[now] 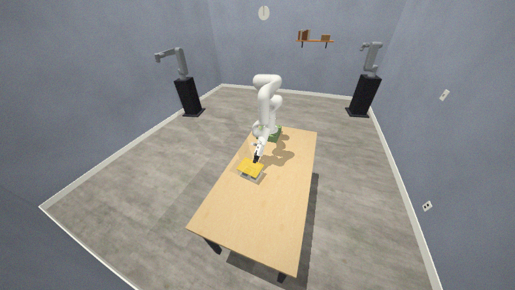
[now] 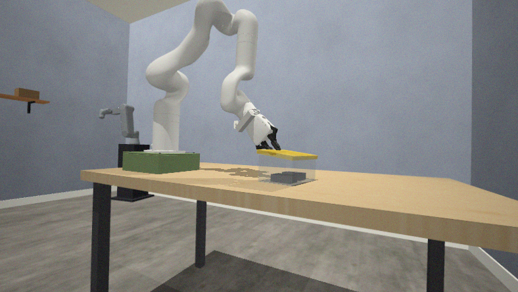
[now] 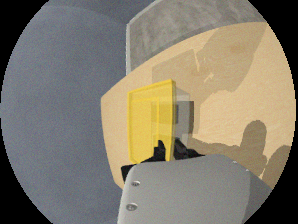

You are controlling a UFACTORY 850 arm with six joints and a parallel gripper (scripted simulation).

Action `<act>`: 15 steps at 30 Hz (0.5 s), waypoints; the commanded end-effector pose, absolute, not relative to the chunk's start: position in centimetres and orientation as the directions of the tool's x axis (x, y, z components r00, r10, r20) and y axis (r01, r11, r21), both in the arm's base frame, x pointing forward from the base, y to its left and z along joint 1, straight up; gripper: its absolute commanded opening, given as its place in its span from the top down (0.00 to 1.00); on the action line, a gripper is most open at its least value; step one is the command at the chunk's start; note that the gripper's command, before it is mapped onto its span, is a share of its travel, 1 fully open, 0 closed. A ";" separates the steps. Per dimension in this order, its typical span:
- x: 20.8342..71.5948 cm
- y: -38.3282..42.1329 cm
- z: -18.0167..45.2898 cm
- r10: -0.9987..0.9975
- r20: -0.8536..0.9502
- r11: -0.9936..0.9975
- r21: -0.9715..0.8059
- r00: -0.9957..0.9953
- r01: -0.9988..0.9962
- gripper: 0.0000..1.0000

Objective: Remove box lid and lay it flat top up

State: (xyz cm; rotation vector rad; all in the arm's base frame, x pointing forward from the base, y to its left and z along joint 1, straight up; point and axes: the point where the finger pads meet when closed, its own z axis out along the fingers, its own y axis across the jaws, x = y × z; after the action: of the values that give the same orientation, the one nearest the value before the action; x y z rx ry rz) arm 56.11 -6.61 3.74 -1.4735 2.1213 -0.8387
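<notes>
A flat yellow lid (image 2: 288, 154) sits tilted at the top of a see-through box (image 2: 290, 170) near the table's left edge; I cannot tell whether it still rests on the walls. A dark grey block (image 2: 288, 177) lies inside the box. My gripper (image 2: 269, 145) is tilted down and shut on the lid's edge nearest the arm base. In the top view the lid (image 1: 249, 166) is under the gripper (image 1: 255, 159). In the wrist view the lid (image 3: 152, 120) shows its broad face in front of the fingers, with the box behind it.
A green base block (image 2: 160, 161) holds the arm at the table's far end. The wooden table (image 1: 263, 194) stretches long toward the camera. Two other arms on black pedestals (image 1: 188, 95) stand on the floor at the back.
</notes>
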 end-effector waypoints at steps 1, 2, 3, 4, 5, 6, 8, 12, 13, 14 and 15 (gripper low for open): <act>56.2 -6.6 3.8 -0.937 -0.003 0.256 -0.685 -0.348 -0.682 1.00; 56.2 -6.6 3.8 -0.937 -0.003 0.256 -0.685 -0.348 -0.683 1.00; 56.2 -6.6 3.8 -0.937 -0.003 0.256 -0.684 -0.348 -0.683 1.00; 56.2 -6.6 3.8 -0.937 -0.003 0.256 -0.684 -0.348 -0.683 1.00; 56.2 -6.6 3.8 -0.937 -0.003 0.256 -0.683 -0.348 -0.684 1.00; 56.2 -6.6 3.8 -0.937 -0.003 0.256 -0.683 -0.348 -0.684 1.00; 56.2 -6.6 3.9 -0.937 -0.003 0.256 -0.682 -0.348 -0.685 1.00; 56.2 -6.6 4.0 -0.937 -0.003 0.258 -0.677 -0.348 -0.689 1.00; 56.2 -6.6 4.0 -0.937 -0.003 0.259 -0.675 -0.348 -0.691 1.00; 56.2 -6.6 4.0 -0.937 -0.003 0.259 -0.673 -0.348 -0.693 1.00; 56.2 -6.6 4.1 -0.937 -0.003 0.260 -0.671 -0.348 -0.694 1.00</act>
State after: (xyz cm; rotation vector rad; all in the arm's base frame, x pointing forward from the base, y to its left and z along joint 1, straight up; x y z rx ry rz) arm 56.13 -6.62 3.88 -1.4786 2.1287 -0.8290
